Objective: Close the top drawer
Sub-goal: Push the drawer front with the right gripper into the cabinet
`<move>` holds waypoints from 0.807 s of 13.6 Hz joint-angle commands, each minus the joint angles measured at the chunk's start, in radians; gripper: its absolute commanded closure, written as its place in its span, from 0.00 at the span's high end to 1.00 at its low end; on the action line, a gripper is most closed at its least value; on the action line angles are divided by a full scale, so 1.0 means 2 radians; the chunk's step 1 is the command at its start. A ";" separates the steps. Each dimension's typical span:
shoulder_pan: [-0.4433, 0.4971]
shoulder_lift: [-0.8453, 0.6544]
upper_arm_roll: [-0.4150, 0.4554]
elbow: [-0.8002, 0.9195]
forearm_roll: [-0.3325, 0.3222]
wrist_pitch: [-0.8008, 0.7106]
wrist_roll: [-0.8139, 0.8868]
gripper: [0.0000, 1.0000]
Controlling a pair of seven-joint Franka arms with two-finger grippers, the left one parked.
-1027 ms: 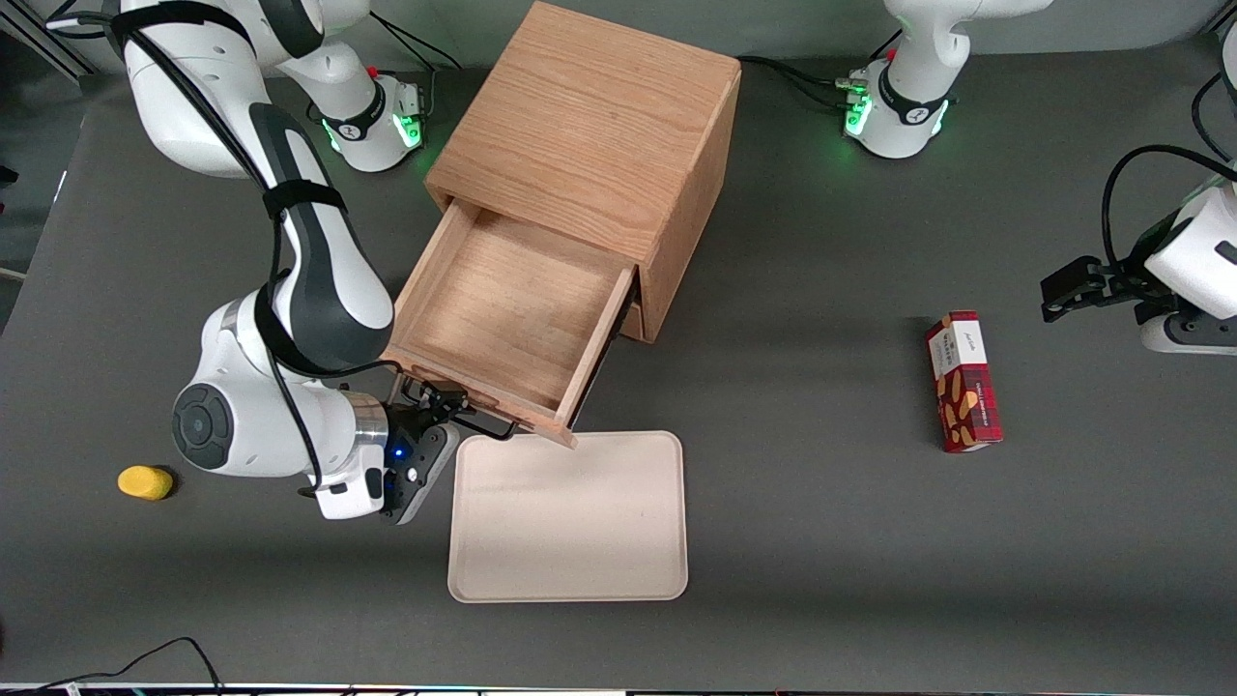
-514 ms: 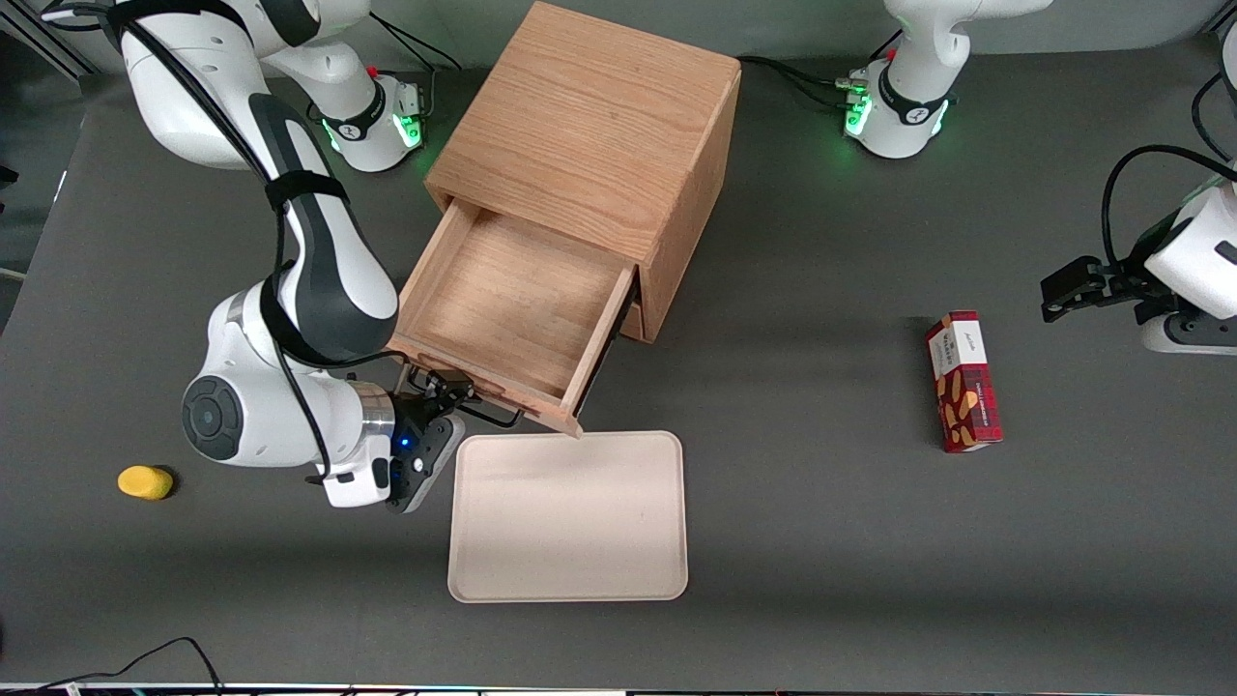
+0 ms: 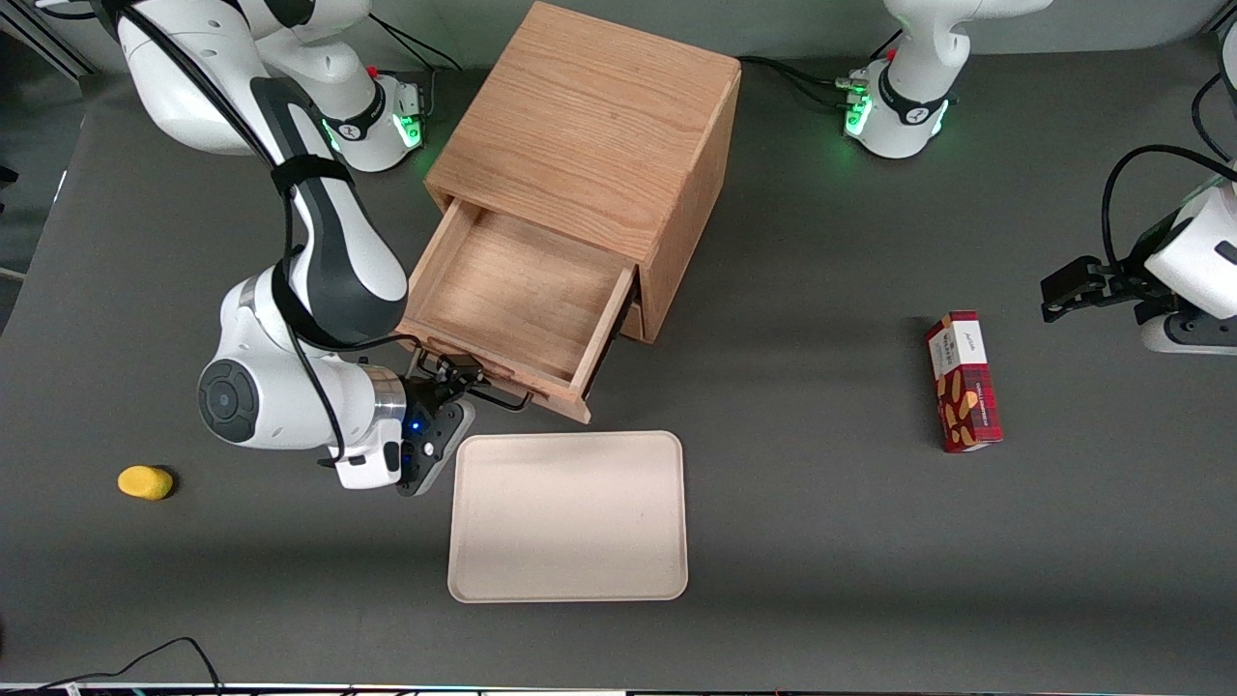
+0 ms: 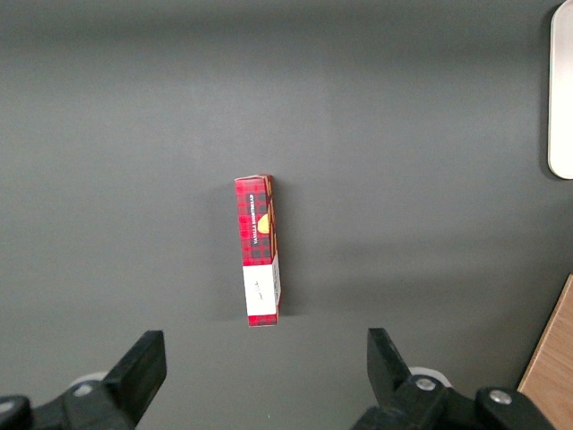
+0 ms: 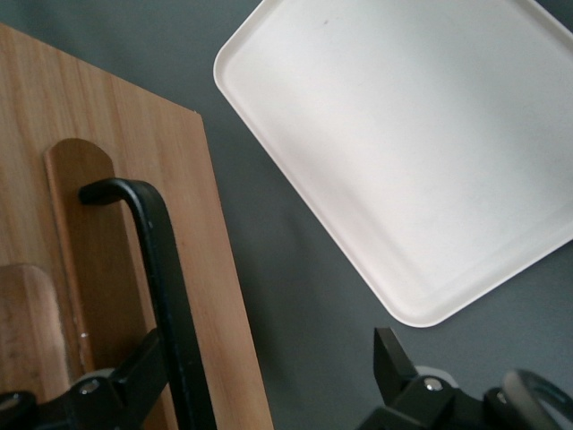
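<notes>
Top drawer (image 3: 522,309) of the wooden cabinet (image 3: 589,126) stands out, roughly half its length showing, inside bare. My end effector (image 3: 462,380) sits at the drawer front, fingers apart, the black handle (image 5: 161,296) between them and one finger against it, not clamped. I judge we're in the push-in step. Next move: drive straight along the slide toward the cabinet, keeping square. Tray (image 3: 568,516) lies just beside, nearer the camera.

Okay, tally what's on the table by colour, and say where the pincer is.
Wood: 1, cabinet with top drawer open
Cream: 1, tray
Red: 1, box
Yellow: 1, lump
Total: 4
Pincer: open, at the drawer's handle.
</notes>
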 commanded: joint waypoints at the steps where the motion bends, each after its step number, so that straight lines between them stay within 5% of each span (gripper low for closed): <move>1: 0.001 -0.034 0.014 -0.051 0.002 0.024 0.029 1.00; 11: -0.003 -0.063 0.030 -0.099 0.001 0.041 0.056 1.00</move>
